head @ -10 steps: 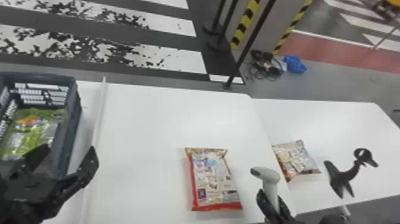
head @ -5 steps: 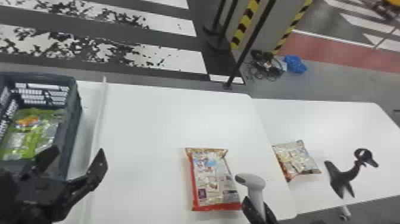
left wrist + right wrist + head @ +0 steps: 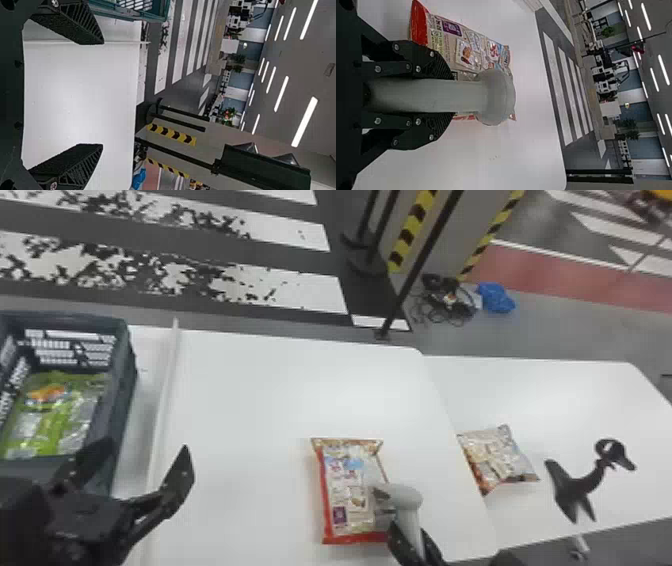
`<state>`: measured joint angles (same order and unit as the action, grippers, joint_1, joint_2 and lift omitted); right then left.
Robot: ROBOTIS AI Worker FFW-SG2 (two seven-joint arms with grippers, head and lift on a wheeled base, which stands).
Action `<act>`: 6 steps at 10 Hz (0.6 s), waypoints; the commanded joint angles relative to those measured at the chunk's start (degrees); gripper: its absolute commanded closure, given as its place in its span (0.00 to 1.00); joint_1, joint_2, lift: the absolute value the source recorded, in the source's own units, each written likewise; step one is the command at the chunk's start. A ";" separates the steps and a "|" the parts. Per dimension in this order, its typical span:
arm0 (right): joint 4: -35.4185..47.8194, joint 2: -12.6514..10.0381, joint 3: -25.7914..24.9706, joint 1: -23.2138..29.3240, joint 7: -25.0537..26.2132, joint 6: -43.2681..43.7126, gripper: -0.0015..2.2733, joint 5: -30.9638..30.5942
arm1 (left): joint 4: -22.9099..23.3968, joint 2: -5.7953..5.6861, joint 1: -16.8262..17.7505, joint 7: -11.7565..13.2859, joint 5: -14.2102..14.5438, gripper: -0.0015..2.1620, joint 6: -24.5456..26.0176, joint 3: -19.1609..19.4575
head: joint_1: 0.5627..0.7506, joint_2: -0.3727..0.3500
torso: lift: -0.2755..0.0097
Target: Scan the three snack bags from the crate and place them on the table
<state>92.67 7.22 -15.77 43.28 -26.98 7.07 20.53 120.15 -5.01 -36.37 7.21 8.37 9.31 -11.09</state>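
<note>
reference item: the red-edged snack bag (image 3: pixel 345 490), face up on the white table (image 3: pixel 250 405). my right pincer (image 3: pixel 416 542) is clamped on the handle of the grey scanner (image 3: pixel 406 496), whose head overlaps the bag's near right part (contact between them: i cannot tell). my left pincer (image 3: pixel 146 446), its fingers well apart, hangs to the bag's left. the crate (image 3: pixel 122 400) is farther left of the bag, with a green snack bag (image 3: pixel 55 425) inside. to the reference bag's right, the second table (image 3: pixel 550 400) bears a pale snack bag (image 3: pixel 495 460) and, farther right, a black stand (image 3: pixel 575 485).
</note>
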 commanded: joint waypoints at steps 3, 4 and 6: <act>-2.14 0.34 1.27 -1.53 0.00 0.17 0.98 -0.84 | 0.44 -0.09 -0.37 0.35 -0.28 0.04 0.14 0.02 | 0.70 0.03 | 0.84; -1.09 0.43 0.13 -1.09 -0.70 0.17 0.98 0.21 | 0.35 0.00 -0.37 0.35 -0.37 0.04 0.32 0.02 | 0.70 0.03 | 0.84; 2.60 0.86 -4.88 -1.09 -1.50 -3.70 0.98 3.03 | 0.79 -0.09 -0.54 0.08 -0.37 0.04 0.49 0.11 | 0.70 0.03 | 0.84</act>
<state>94.38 7.92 -19.18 42.48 -28.50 4.90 23.01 120.79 -5.09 -36.81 7.39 8.00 9.71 -11.01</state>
